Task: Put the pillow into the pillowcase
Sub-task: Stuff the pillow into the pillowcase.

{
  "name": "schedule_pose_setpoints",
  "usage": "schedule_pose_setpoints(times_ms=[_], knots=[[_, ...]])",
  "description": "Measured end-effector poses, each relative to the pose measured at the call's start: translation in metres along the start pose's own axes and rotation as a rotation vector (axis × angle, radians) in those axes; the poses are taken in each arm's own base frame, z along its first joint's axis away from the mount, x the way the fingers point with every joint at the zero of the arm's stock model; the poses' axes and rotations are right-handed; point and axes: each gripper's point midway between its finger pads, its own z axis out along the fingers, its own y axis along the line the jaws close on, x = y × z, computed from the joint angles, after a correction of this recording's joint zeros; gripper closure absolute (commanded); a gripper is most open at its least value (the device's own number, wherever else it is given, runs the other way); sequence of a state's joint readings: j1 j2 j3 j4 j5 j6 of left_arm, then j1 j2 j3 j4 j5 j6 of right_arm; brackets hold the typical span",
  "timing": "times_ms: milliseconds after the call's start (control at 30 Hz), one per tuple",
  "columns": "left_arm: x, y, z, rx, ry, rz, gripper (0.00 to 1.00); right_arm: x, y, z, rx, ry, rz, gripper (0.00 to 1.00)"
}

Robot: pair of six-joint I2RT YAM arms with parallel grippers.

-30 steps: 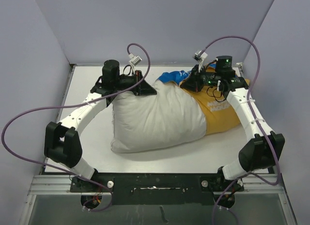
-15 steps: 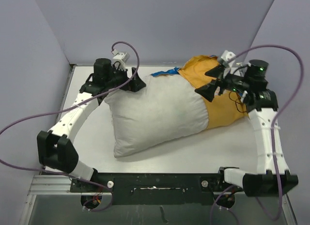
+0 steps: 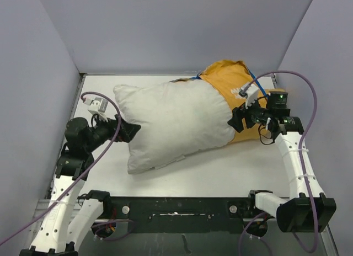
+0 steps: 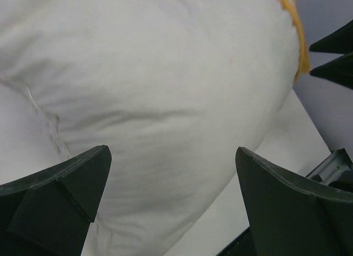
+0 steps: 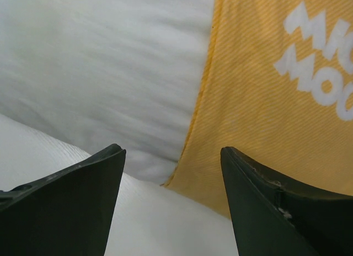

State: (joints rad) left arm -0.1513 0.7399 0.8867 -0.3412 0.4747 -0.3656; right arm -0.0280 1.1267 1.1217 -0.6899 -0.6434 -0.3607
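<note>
Top cam first: the pillow is lying across the middle of the table. Its right end is sitting inside the pillowcase, mustard-yellow side up, with a bit of blue peeking out along the far edge. Most of the pillow is sticking out to the left, uncovered. The left gripper is raised high at the pillow's left end, just beside it, and I can't tell from here if it's touching. The right gripper is hovering right at the case's open edge, where yellow meets white.

Left wrist cam: both fingers are standing wide apart with nothing between them, so that gripper is open and holding nothing. The pillow is filling nearly the whole view ahead. A sliver of the yellow case is showing at the top right, and two dark pointed tips, which look like the right gripper's, are poking in at the right edge.

Right wrist cam: the fingers here are spread too, with nothing pinched between them, so I'm calling this one open as well. They're pointing at the hem of the case, with white pillow on the left and yellow fabric on the right. Chunky white lettering is getting partly cut off by the frame, and the whole view is looking a bit blurry.
</note>
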Motion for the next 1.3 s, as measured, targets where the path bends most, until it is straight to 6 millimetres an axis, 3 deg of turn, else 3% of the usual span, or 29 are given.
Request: schedule_pose_setpoints(times_ms=[100, 233, 333, 500, 600, 667, 733, 800, 967, 1067, 1167, 1200, 1300], knots=[[0.068, 0.03, 0.004, -0.087, 0.115, -0.162, 0.02, 0.008, -0.004, 0.007, 0.042, 0.054, -0.017, 0.36], [0.121, 0.055, 0.007, -0.191, 0.214, -0.332, 0.02, 0.021, -0.017, 0.019, 0.088, 0.133, -0.017, 0.49], [0.127, 0.058, 0.015, -0.194, 0.229, -0.399, 0.06, 0.03, -0.033, 0.026, 0.141, 0.198, -0.027, 0.66], [0.135, 0.059, 0.033, -0.15, 0.233, -0.477, 0.33, 0.034, -0.046, 0.026, 0.204, 0.24, -0.062, 0.97], [0.138, 0.058, 0.041, -0.12, 0.24, -0.501, 0.5, 0.032, -0.042, 0.027, 0.186, 0.239, -0.078, 1.0], [0.138, 0.056, 0.048, -0.094, 0.247, -0.507, 0.74, 0.028, -0.033, 0.028, 0.138, 0.224, -0.086, 1.0], [0.141, 0.052, 0.056, -0.065, 0.26, -0.508, 0.9, 0.014, -0.013, 0.029, 0.034, 0.176, -0.09, 1.0], [0.145, 0.045, 0.064, -0.036, 0.279, -0.497, 0.99, -0.007, 0.013, 0.03, -0.098, 0.111, -0.094, 1.0], [0.149, 0.004, 0.083, 0.067, 0.345, -0.43, 1.0, -0.088, 0.061, 0.041, -0.369, -0.044, -0.162, 1.0], [0.152, -0.024, 0.086, 0.123, 0.367, -0.381, 1.0, -0.11, 0.069, 0.046, -0.417, -0.093, -0.167, 1.0], [0.161, -0.041, 0.084, 0.156, 0.403, -0.357, 1.0, -0.096, 0.058, 0.055, -0.367, -0.069, -0.123, 0.99], [0.163, -0.042, 0.083, 0.153, 0.41, -0.355, 0.95, -0.082, 0.05, 0.06, -0.34, -0.041, -0.098, 0.92], [0.163, -0.034, 0.084, 0.121, 0.404, -0.357, 0.58, -0.029, 0.024, 0.076, -0.246, 0.077, -0.032, 0.69]])
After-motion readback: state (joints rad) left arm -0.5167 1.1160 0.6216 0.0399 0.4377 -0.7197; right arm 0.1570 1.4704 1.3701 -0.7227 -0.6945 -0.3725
